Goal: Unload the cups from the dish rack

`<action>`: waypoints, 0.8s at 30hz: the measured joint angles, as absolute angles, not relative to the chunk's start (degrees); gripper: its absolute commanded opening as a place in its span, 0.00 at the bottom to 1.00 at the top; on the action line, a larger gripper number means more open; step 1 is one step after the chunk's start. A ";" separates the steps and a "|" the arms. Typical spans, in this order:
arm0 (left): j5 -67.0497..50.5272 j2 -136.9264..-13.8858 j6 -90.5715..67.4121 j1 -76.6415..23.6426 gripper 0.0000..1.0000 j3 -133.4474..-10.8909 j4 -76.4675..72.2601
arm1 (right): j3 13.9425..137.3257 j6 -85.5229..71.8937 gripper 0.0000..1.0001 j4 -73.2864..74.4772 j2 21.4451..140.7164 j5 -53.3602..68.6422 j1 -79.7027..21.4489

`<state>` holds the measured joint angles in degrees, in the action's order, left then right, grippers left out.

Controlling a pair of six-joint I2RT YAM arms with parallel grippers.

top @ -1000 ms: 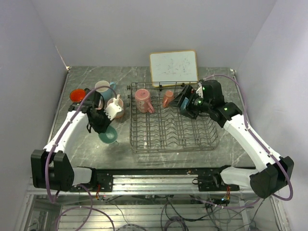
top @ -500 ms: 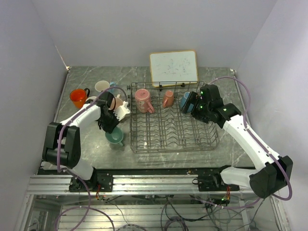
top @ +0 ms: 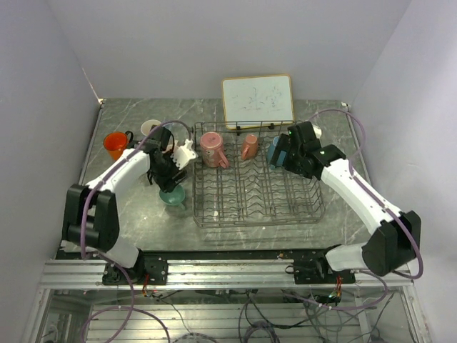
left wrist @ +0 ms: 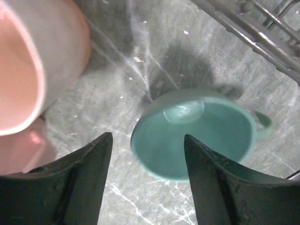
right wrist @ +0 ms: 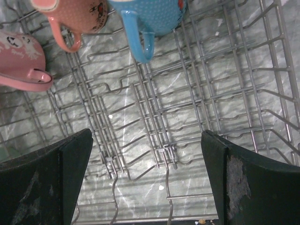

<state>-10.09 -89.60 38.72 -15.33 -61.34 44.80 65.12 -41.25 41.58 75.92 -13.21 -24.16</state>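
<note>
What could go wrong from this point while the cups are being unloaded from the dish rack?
1. The left end effector hangs open over the teal mug, with a pink mug and the dish rack close by; a careless sideways move could knock either mug.
2. The right end effector is open near the blue mug, and the peach mug sits right beside it; a wide finger might bump that neighbour or snag on the rack.

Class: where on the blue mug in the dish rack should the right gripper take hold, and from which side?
Probably the handle: on the blue mug it juts toward the open right gripper. Come from that side, fingers across the loop; the peach mug sits close beside the body.
</note>
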 measured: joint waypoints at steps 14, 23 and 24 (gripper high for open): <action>-10.24 -73.97 37.54 -15.33 0.98 -73.60 54.89 | 76.53 -42.33 0.77 40.38 96.36 -23.90 -24.86; -12.71 -68.60 34.15 -15.25 1.00 -80.47 63.35 | 80.84 -38.50 0.64 38.06 105.80 -28.42 -24.86; -13.21 -68.29 33.80 -15.20 1.00 -81.21 64.01 | 80.84 -38.22 0.62 37.78 106.37 -28.56 -24.86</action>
<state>-13.21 -68.29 33.80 -15.20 -81.21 64.01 80.84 -38.22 37.78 106.37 -28.56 -24.86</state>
